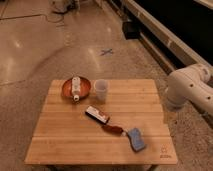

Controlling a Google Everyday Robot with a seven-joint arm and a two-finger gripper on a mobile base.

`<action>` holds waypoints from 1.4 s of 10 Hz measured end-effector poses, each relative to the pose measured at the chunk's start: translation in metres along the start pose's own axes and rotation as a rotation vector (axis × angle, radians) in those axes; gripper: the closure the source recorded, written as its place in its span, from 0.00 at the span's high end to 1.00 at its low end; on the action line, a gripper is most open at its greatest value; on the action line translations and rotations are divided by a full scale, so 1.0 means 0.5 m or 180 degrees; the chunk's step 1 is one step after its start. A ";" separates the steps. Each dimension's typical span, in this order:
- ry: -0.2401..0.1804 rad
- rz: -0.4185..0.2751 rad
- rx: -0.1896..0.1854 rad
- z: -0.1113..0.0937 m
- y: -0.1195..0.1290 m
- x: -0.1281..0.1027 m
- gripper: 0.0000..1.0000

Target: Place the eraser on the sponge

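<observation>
Pale bamboo-slat counter [60, 135] on a speckled polished floor [30, 45].

Eraser [97, 114]: small oblong block, white top, red edge, black base. Lies flat near the middle of the counter, set on a diagonal. A dark-red item touches its near right end.

Sponge [136, 139]: small blue rectangular pad, rounded corners, paler edge. Lies flat toward the near right corner, well apart from the eraser, nothing on top of it.

Flat dark-red elongated item [113, 129] lies between the two, just beside the sponge's left end; cannot tell whether they touch.

Far left of the counter: shallow orange bowl [65, 89] with a white bottle-like thing [76, 87] lying across it. Just to its right, a pale translucent cup [101, 90], upright.

White rounded robot arm [187, 90] shows at the right, beyond the counter's right edge and off its surface. The tool is out of frame, somewhere past the right border; cannot tell whether it is released or clenched.

Blue cross mark [106, 51] on the floor beyond the counter.
</observation>
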 end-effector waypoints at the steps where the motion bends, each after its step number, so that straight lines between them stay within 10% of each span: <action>1: -0.0012 -0.0068 -0.0002 0.003 -0.002 -0.005 0.65; 9: -0.0568 -0.1590 -0.0097 0.146 -0.041 -0.293 0.65; 14: -0.0995 -0.3027 0.0061 0.188 -0.054 -0.464 0.65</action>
